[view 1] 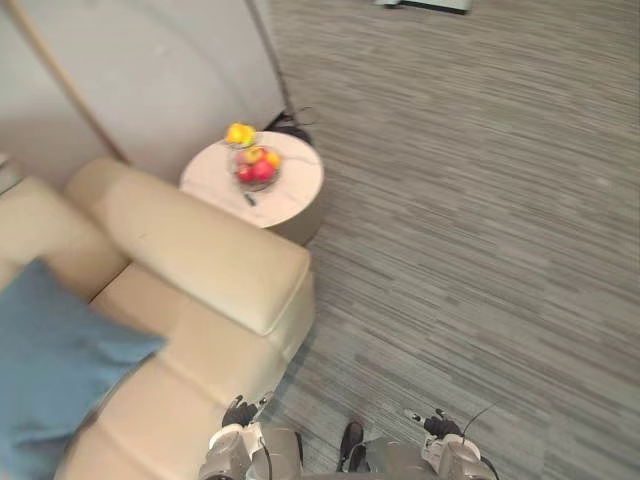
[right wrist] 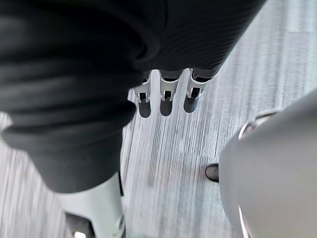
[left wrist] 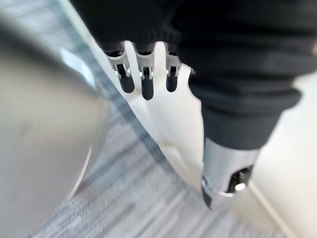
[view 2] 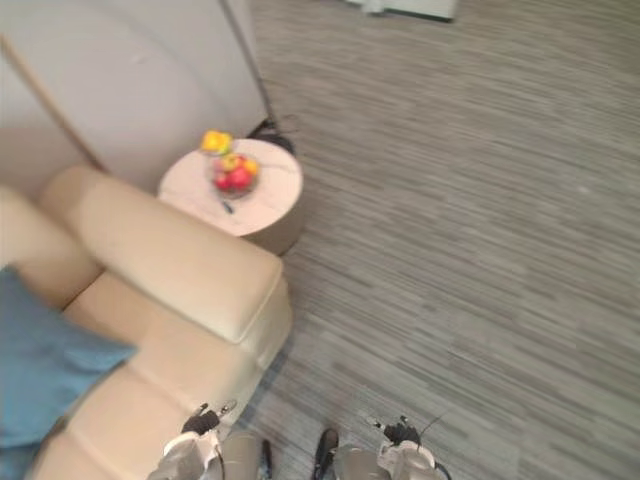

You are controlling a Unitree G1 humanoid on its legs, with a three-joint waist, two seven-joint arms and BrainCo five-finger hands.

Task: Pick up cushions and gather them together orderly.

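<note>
A grey, finely striped carpet covers the floor of the room. A pale grey wall panel rises behind the one cream leather sofa.

One soft blue fabric cushion lies on the sofa's seat, leaning toward the backrest, well away from both hands.

One small round side table with a pale stone-look top stands just past the sofa's broad armrest, between the sofa and the wall panel. On it sits one clear bowl of red and orange fruit. A clump of yellow fruit sits on the table edge farthest from the sofa, and one small dark object lies on the edge nearest it. The fruit is too small to count piece by piece.

The left hand hangs beside the sofa's front corner, its fingers straight and loose, holding nothing. The cream edge and the carpet show past the fingers. The right hand hangs over bare carpet, farther from the sofa, its fingers likewise straight and empty.
</note>
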